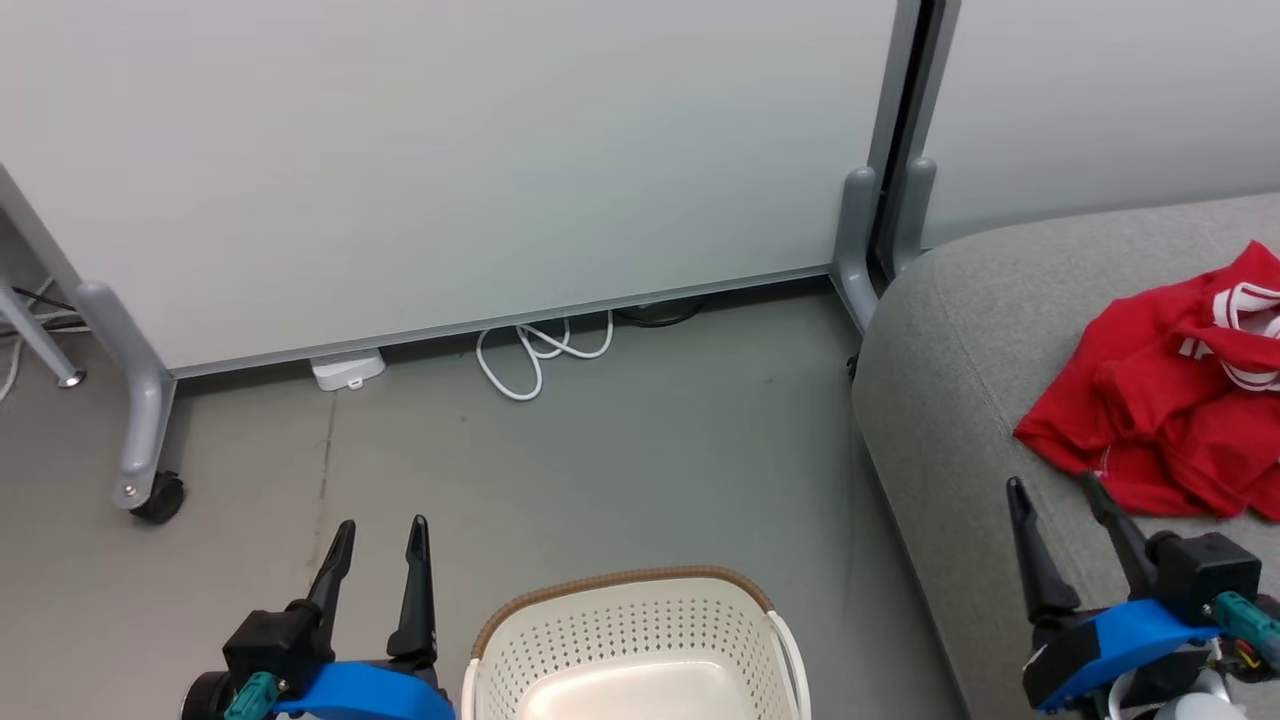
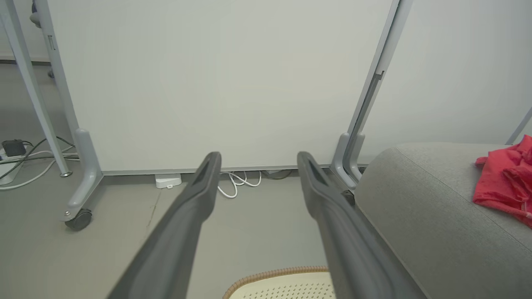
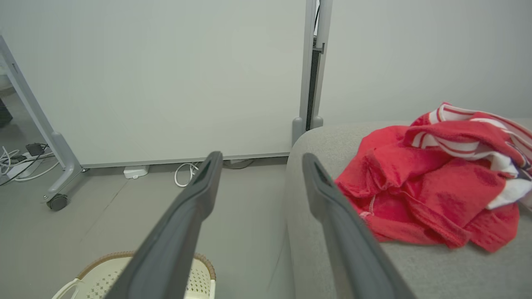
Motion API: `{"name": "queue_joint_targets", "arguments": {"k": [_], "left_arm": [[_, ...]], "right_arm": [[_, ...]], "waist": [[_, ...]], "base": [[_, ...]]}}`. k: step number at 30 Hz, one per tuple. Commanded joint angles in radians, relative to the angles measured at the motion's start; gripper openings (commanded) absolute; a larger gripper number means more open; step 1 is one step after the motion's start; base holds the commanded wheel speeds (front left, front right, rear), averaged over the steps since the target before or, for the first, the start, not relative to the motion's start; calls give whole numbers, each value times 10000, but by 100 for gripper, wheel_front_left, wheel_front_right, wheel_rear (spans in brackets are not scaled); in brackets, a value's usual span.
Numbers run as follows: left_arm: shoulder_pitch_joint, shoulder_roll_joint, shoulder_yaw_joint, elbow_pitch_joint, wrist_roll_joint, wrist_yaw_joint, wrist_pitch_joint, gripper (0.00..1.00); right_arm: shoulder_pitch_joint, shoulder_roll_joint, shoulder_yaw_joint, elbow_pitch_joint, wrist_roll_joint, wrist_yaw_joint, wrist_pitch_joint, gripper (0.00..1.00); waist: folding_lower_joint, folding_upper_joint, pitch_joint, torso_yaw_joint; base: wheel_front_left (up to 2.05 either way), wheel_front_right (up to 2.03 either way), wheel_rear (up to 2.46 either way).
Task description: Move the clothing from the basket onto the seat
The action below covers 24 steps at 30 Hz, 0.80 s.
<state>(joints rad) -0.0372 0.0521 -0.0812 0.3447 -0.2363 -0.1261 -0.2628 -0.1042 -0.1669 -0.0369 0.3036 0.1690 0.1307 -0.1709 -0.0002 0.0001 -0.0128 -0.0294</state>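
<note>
The red clothing [image 1: 1165, 405] with white striped trim lies crumpled on the light-grey seat [image 1: 950, 340] at the right, also seen in the right wrist view [image 3: 419, 195] and left wrist view [image 2: 505, 178]. The cream perforated basket [image 1: 640, 640] with a brown rim stands on the floor at the bottom centre, and the part of its inside that shows holds nothing. My left gripper [image 1: 378, 535] is open just left of the basket, holding nothing. My right gripper [image 1: 1055, 490] is open over the seat's front edge, just below the clothing, not touching it.
A white partition wall [image 1: 450, 160] on grey wheeled feet [image 1: 150, 480] runs across the back. A white cable loop [image 1: 540, 350] and a white adapter [image 1: 347, 370] lie at its base. Grey floor [image 1: 620, 470] lies between basket and wall. More cables [image 2: 20, 160] lie far left.
</note>
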Motion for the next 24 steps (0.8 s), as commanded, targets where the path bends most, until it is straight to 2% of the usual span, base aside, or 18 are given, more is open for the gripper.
{"name": "queue_joint_targets", "arguments": {"k": [1,9,24], "left_arm": [[79,-11,90,87,22,-45,-27,100],[111,-14,404,508,78,-44,-29,100],[-134,-17,459,867,100,-38,-29,100]], "right_arm": [[321,149,65,-244,-53,1,89,100],[815,560,376,-904,-102,1,364,100],[738,750,292,-703,-63,1,205,100]], "waist": [[2,-1,-153,238],[2,-1,-293,750],[2,-1,-289,1138]], "base": [[0,0,0],[0,0,0],[0,0,0]]}}
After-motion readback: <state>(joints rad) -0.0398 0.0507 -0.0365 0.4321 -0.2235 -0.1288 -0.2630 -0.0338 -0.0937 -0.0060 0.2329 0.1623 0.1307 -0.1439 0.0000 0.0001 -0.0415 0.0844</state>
